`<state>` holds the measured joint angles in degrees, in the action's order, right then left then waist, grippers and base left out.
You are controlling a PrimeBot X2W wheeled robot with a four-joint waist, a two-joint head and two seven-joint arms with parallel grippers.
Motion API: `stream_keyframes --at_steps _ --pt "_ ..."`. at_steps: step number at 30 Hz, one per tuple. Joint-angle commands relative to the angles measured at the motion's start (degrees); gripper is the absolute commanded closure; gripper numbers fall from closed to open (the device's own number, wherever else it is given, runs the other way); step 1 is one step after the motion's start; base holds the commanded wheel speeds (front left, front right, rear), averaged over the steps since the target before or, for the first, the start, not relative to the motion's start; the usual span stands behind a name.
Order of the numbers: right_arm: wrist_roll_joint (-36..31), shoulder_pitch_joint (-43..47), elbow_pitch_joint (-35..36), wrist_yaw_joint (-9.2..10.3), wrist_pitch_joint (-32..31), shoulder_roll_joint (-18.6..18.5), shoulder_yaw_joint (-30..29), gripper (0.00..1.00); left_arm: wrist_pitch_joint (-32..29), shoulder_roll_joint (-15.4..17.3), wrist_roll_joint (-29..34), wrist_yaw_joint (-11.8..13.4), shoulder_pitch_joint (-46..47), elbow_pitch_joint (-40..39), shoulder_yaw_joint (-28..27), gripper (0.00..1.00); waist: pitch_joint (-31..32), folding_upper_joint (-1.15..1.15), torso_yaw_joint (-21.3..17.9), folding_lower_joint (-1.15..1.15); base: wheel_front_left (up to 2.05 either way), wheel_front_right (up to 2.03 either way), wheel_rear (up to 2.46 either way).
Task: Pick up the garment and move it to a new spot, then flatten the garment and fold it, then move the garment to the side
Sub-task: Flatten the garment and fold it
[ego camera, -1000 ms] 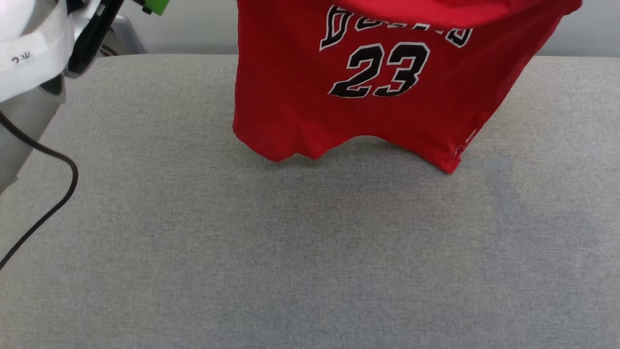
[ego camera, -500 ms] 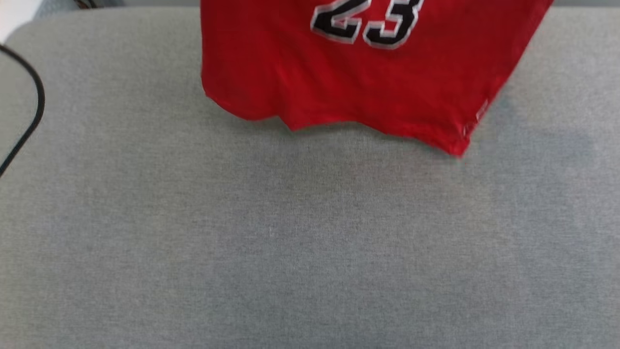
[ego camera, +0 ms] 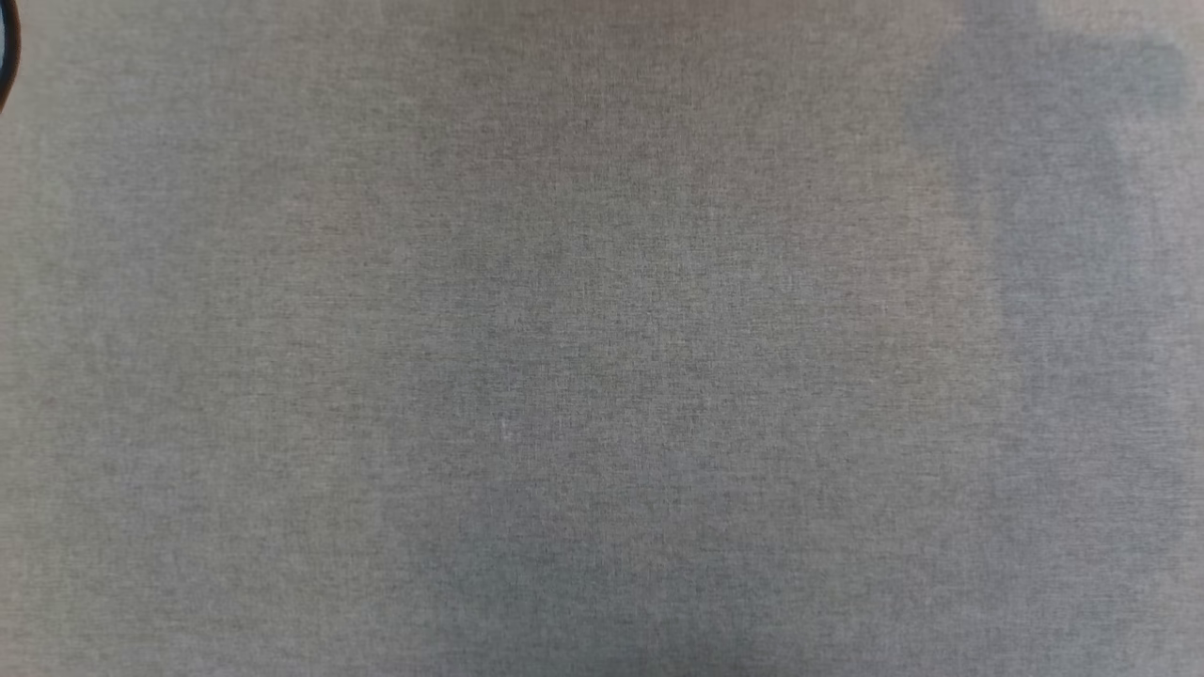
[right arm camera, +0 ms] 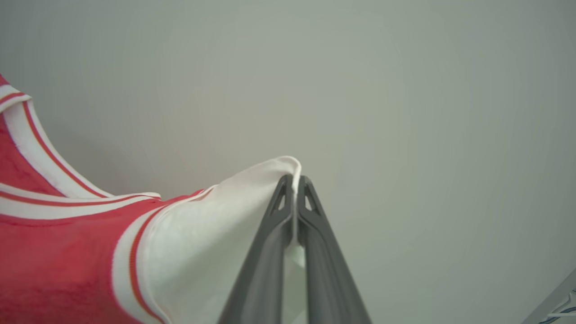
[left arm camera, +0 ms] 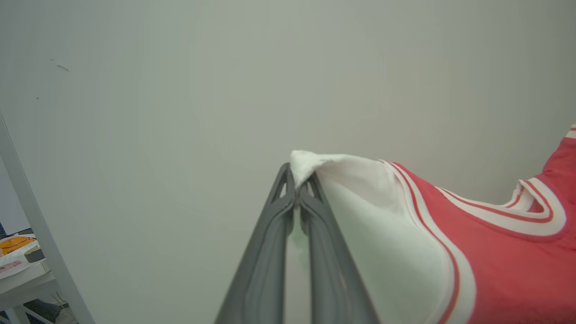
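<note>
Each gripper, left [left arm camera: 297,182] and right [right arm camera: 294,184], was clamped on a white sleeve of the red shirt [left arm camera: 508,265].

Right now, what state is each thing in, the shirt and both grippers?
garment: held up off the surface by its two white sleeves, collar sagging between them.
left gripper: jaws shut on one white sleeve's edge.
right gripper: jaws shut on the other white sleeve's edge.
</note>
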<state>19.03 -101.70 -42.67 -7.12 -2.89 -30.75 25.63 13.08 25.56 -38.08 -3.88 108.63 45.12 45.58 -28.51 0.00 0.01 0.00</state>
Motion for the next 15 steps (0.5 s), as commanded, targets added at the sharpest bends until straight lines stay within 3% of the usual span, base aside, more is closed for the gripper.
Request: stream_keyframes --at_steps 1,6,15 --pt "-0.3 -1.6 -1.6 -0.36 1.0 0.7 0.6 1.0 0.5 -0.2 0.3 -0.4 1.0 1.1 0.0 1.0 -1.8 0.0 -0.3 0.0 0.0 0.0 0.0" --pt "0.4 -3.8 -7.2 -0.36 3.9 2.7 4.1 1.0 1.3 -1.5 0.0 -1.4 0.6 5.0 0.0 1.0 -3.3 0.0 -0.3 0.0 0.0 0.0 0.0" --pt "5.7 3.2 -11.9 -0.36 10.5 5.2 12.0 1.0 1.9 -0.5 0.3 -2.7 -7.9 5.8 0.1 1.0 -1.5 0.0 -1.1 0.0 0.0 0.0 0.0"
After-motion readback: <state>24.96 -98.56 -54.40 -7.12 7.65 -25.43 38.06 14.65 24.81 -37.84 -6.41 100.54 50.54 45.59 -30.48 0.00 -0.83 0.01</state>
